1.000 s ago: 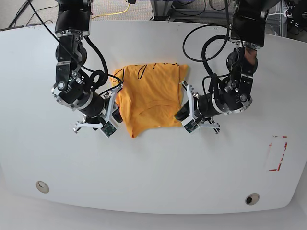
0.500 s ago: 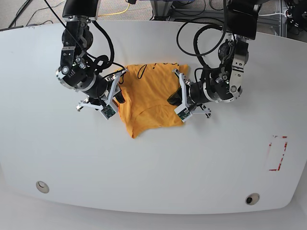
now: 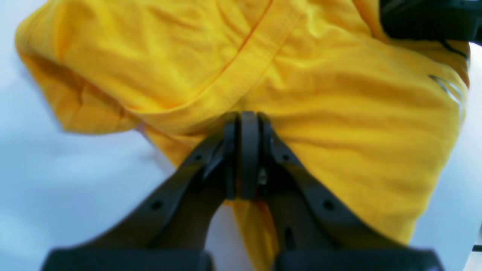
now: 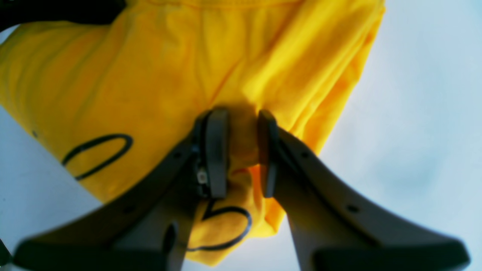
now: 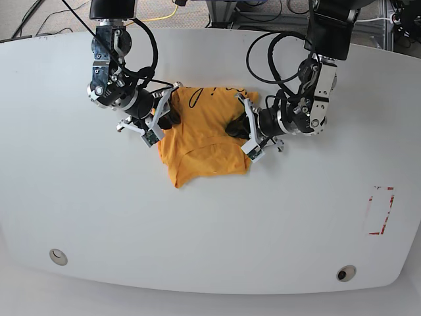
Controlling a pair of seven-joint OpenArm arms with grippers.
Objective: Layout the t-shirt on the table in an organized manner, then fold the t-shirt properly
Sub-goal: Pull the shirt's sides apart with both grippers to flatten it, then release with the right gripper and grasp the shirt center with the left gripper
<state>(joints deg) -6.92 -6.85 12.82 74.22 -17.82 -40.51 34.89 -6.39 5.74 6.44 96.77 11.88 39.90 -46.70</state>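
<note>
The orange-yellow t-shirt (image 5: 204,141) lies crumpled in the far middle of the white table (image 5: 210,230). Its black line drawing (image 5: 197,95) shows at the far edge. My left gripper (image 5: 235,126) sits at the shirt's right side. In the left wrist view this gripper (image 3: 248,116) is shut, with no fabric held, its fingers over the t-shirt (image 3: 357,124) by a ribbed seam. My right gripper (image 5: 170,118) is at the shirt's left side. Seen from the right wrist, that gripper (image 4: 243,116) is part open over a bunched fold of the t-shirt (image 4: 150,75), next to the black loops (image 4: 98,154).
Two round grommets (image 5: 58,256) (image 5: 345,272) sit near the table's front edge. A red-tape rectangle (image 5: 380,210) marks the right side. Both arms' black cables (image 5: 276,66) hang over the far part of the table.
Both grippers have moved away from the front edge, from the shirt's near corners to its sides, and drawn closer together. The shirt between them lies about as flat as before.
</note>
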